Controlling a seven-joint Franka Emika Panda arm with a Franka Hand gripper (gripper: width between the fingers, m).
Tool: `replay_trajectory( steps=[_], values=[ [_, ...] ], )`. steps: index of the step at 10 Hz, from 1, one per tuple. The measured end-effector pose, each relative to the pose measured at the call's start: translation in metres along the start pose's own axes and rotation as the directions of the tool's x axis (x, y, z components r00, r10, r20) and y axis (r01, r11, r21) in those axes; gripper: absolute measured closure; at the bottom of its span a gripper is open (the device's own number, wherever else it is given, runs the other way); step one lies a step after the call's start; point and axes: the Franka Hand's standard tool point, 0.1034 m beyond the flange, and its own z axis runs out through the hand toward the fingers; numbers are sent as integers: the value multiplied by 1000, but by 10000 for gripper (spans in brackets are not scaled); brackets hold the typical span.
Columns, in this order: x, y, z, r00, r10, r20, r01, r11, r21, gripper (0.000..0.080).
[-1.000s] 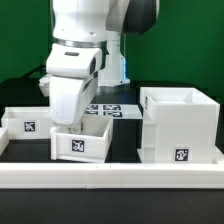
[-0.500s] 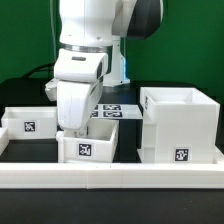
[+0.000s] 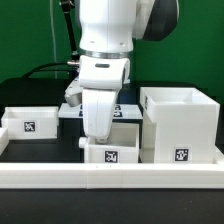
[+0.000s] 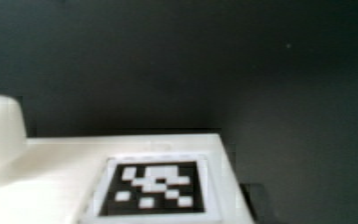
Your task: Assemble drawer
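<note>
The drawer [image 3: 111, 152] is a low white open-top tray with a black-and-white marker on its front wall. It sits just to the exterior view's left of the tall white cube housing [image 3: 181, 124], close to it. My gripper [image 3: 97, 137] reaches down into the tray and is shut on its wall; the fingertips are mostly hidden by the hand. In the wrist view the drawer's white wall and marker [image 4: 158, 187] fill the lower part, very close, over the dark table. A small white knob shows on the drawer's left side in the exterior view.
A second low white tray with a marker [image 3: 29, 122] stands at the exterior view's left. The marker board [image 3: 124, 109] lies behind the arm. A long white rail [image 3: 110, 179] runs along the front edge. Cables hang at the back left.
My gripper has moved to the exterior view's right, and the drawer has moved with it, from near the left tray to close beside the housing.
</note>
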Motion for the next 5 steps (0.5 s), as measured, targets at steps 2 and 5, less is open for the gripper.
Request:
replay_trajectory(
  steps=[2, 5],
  values=[
    [-1, 0, 1, 1000, 4, 0, -4, 1000, -6, 758],
    [4, 3, -1, 1000, -18, 2, 18, 1000, -22, 758]
  ],
)
